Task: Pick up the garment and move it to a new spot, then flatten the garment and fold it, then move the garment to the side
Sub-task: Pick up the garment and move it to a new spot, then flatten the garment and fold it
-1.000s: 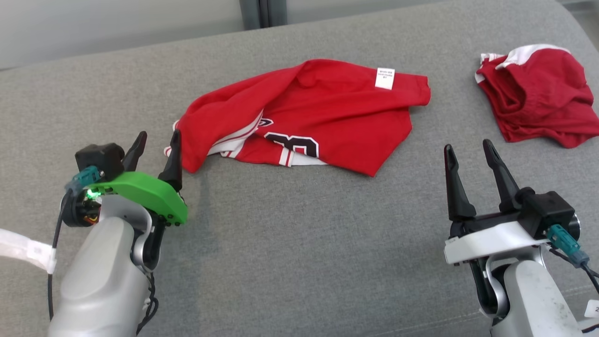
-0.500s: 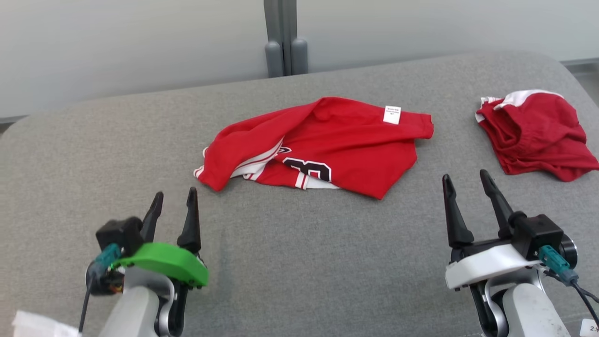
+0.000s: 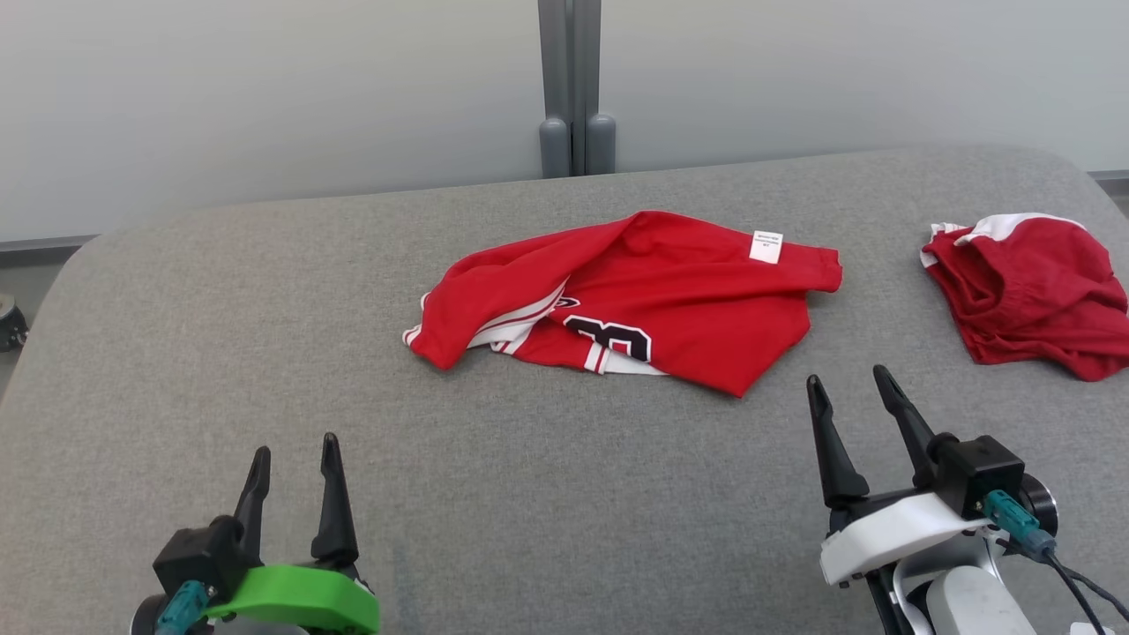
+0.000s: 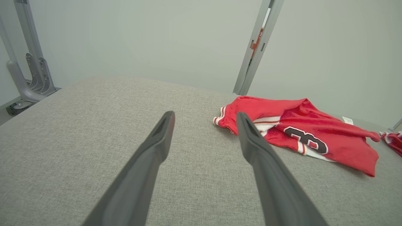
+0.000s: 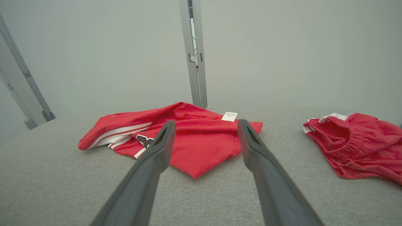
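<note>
A red jersey [image 3: 635,300] with white trim, a black number and a white label lies rumpled in the middle of the grey cushion; it also shows in the left wrist view [image 4: 314,138] and the right wrist view [image 5: 194,138]. My left gripper [image 3: 295,454] stands open at the lower left, well short of the jersey, nothing between its fingers. My right gripper [image 3: 847,388] stands open at the lower right, just near of the jersey's lower corner, also holding nothing.
A second red garment [image 3: 1032,291] with a white band lies crumpled at the right of the cushion [image 3: 265,353]. Behind the cushion a grey wall with a metal post [image 3: 573,88] rises. The cushion's rounded edge falls away at the far left.
The head camera has tilted up, so the whole scene sits lower in view. My left gripper has drawn back from the jersey's left edge toward me; the right gripper has stayed open.
</note>
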